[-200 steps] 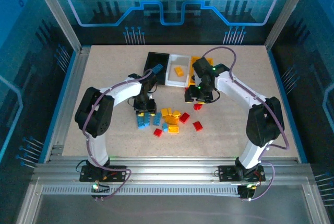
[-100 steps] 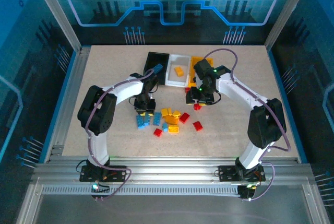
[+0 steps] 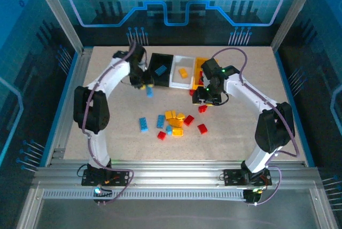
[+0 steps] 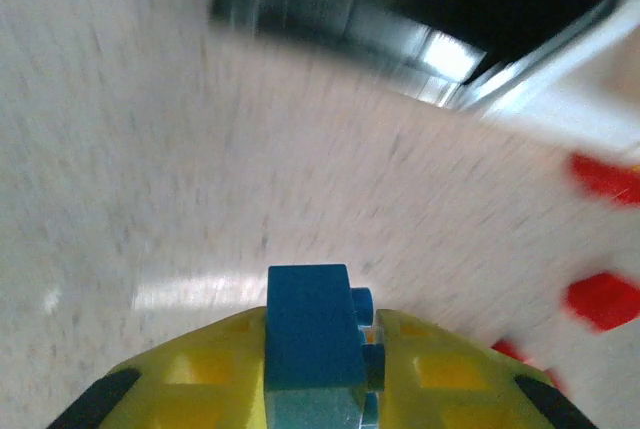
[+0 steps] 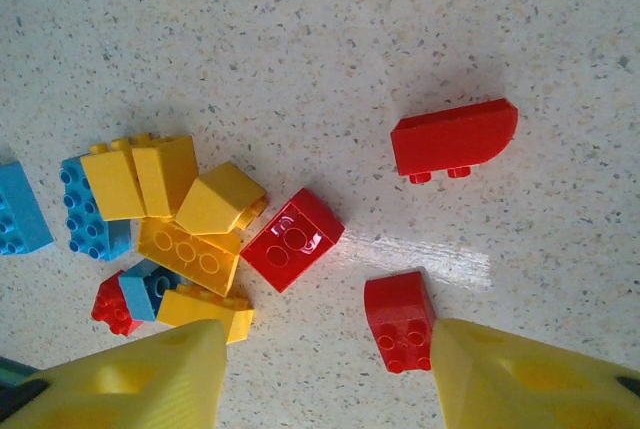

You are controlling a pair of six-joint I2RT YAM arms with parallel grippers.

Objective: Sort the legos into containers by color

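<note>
The left gripper is clenched on a blue brick, pinched edge-on between its yellow fingers so the studs face sideways. It hangs clear of the desk. From above, the black bin lies at about 1 o'clock from this brick, close by. One blue piece already sits inside it, so black looks to be the home for blue, and the lift is likely meant to clear the bin wall.

The row of containers stands at 12 o'clock on the desk, with the white bin in the middle and the yellow-orange bin at its 3 o'clock side. An orange brick lies in the white one.

The right gripper hovers with its fingers spread and nothing between them, over a small red brick on the desk, probably its next pick. The remaining legos lie mixed at the desk's centre, at 7 o'clock from it.
</note>
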